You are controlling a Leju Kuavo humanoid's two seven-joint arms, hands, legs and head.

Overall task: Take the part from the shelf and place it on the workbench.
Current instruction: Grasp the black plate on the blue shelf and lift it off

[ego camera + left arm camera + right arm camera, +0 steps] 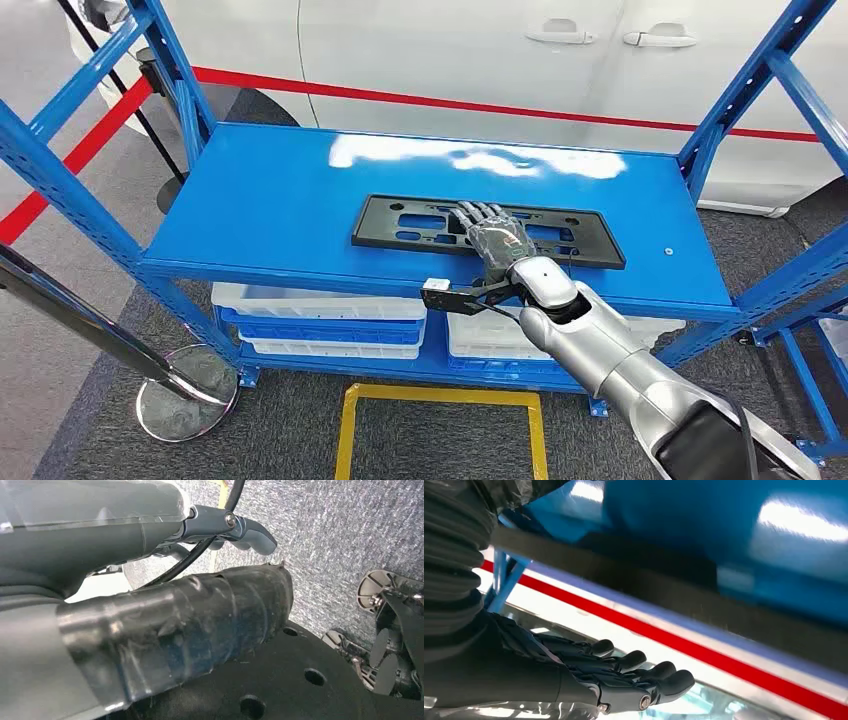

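- Currently, part (487,231), a flat black slotted plate, lies on the blue shelf (280,200) top, long side across, near centre.
- Right arm comes in from 5 o'clock; right hand (490,236) lies palm-down over the part's middle, fingers (478,212) stretched straight toward 12 and slightly spread. Not wrapped around anything; whether the palm touches the plate, can't tell.
- Right wrist view: fingers (634,672) extended side by side and empty, with the part's dark edge (664,592) running along the blue surface.
- Left hand (240,530): left wrist view looks down at grey carpet; one grey fingertip visible past the taped cover. Can't tell its state.
- White bins (320,320) with blue inserts on the lower shelf level, at 6–7 from the part.
- White car (560,60) and a red barrier belt behind the shelf at 12.
- Chrome stanchion base (188,392) on the carpet at 8; yellow floor marking (440,398) at 6.
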